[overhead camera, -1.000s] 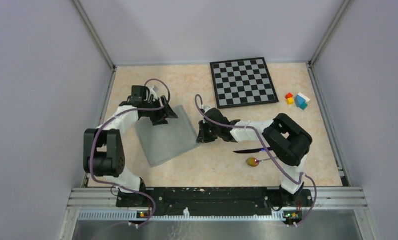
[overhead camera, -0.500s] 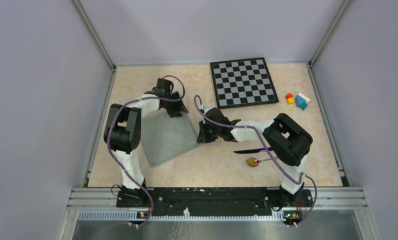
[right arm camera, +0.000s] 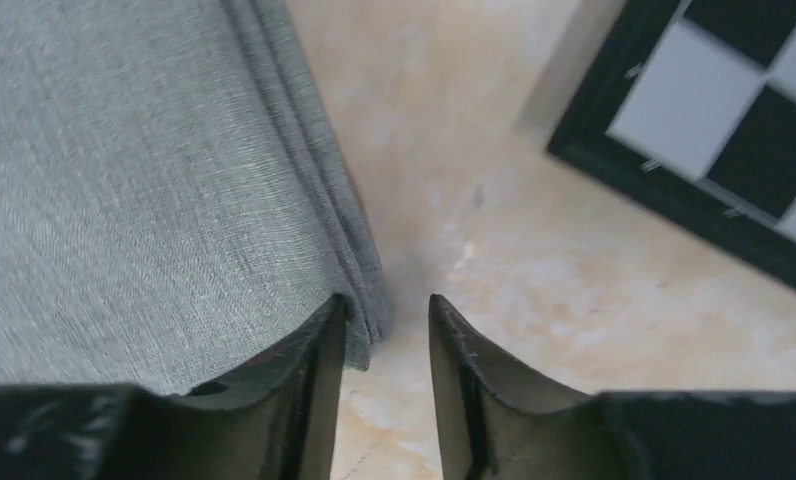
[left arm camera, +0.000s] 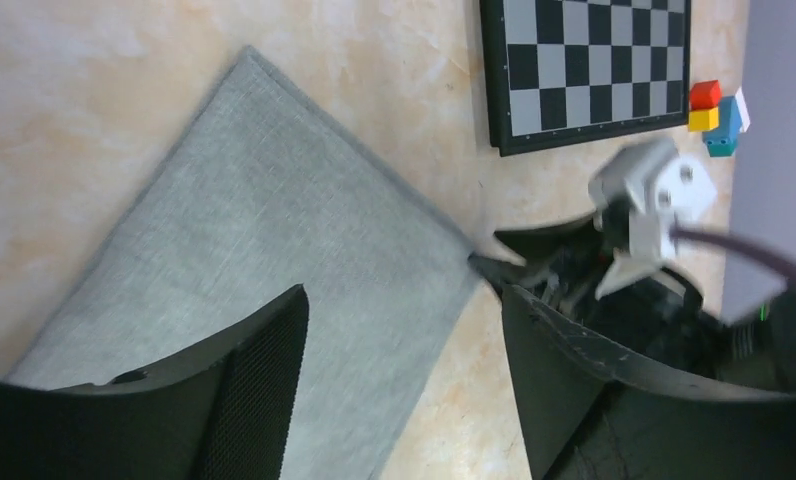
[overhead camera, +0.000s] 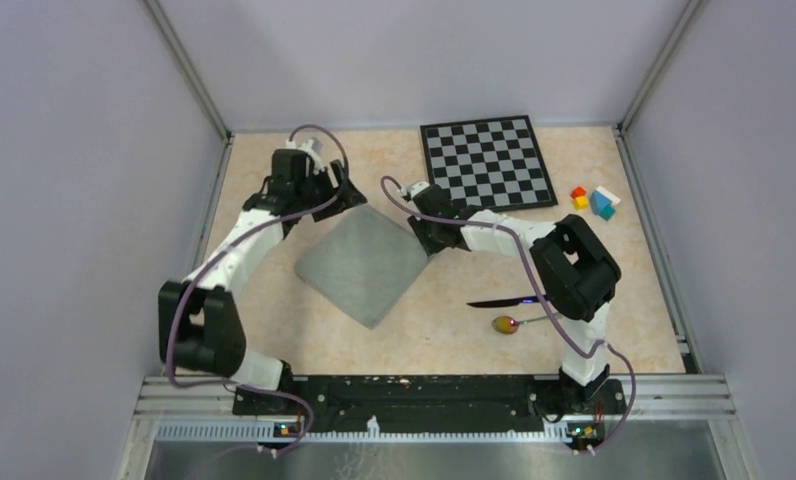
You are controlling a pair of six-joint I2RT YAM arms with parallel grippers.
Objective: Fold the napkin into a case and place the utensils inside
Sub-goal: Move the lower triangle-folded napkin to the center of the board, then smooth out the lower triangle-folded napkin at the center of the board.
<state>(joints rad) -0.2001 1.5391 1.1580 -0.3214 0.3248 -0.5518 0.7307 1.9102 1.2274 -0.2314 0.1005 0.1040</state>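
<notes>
Reaching in from both sides, arms flank napkin [overhead camera: 364, 265], flat mid-frame: left gripper [left arm camera: 402, 300] wide over upper-left edge, right gripper [right arm camera: 386, 305] narrowly parted at right corner. Right wrist view shows layered edge.

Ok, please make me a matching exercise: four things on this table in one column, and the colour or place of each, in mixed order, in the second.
1 napkin
2 chessboard
3 spoon
4 blocks

A beside the knife
B grey-green, lying flat
C far right, many colours
D black and white squares

Pairs: 1-B, 2-D, 3-A, 4-C
</notes>
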